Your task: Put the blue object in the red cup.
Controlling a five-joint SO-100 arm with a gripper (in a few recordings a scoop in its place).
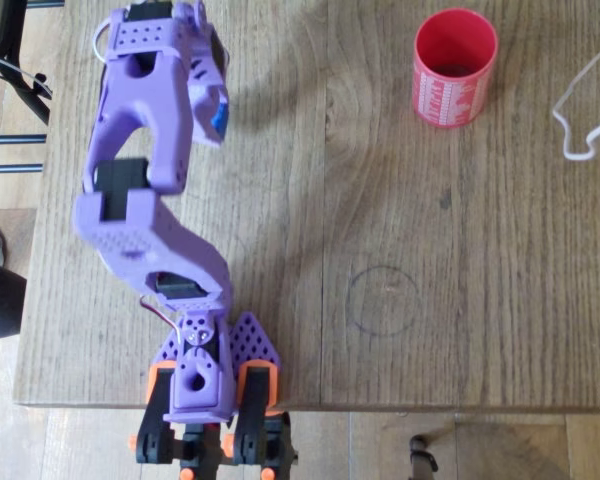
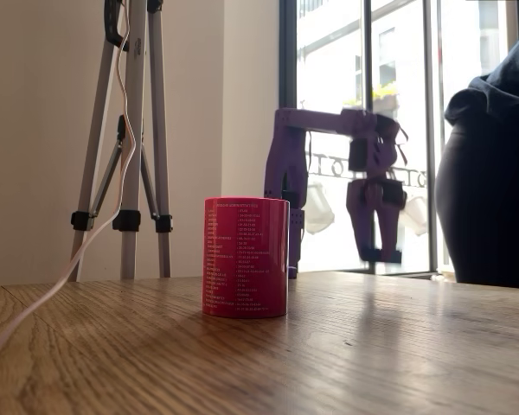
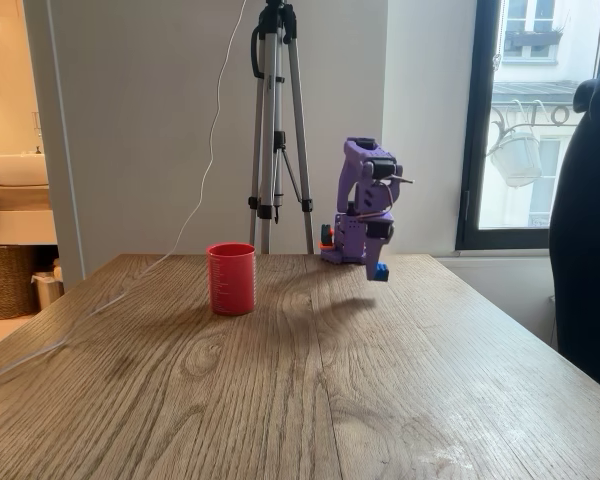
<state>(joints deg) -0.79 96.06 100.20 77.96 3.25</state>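
The red cylindrical cup (image 1: 455, 67) carries rows of small white print around its side, too fine to read in any view; it looks like smooth plastic, stands upright with its mouth open, and its dark inside shows nothing that can be made out from the overhead view. It rests on the wooden table (image 1: 430, 300), whose top has a strong grain and a faint pencilled circle (image 1: 382, 300) drawn near the middle. The purple 3D-printed arm (image 1: 150, 200), its shells dotted with small holes, is clamped at the table edge on an orange and black base (image 1: 205, 425). Its gripper (image 3: 379, 271) hangs above the table surface, pointing down, and the fingers are closed around the small bright-blue plastic brick (image 3: 381, 272), which shows between the tips in a fixed view and as a blue patch (image 1: 220, 122) beside the purple finger from overhead. The brick is held in the air, well apart from the cup. A thin white cable (image 1: 580, 100) lies looped on the table near the cup, and a grey metal tripod (image 3: 277, 130) stands behind the table.
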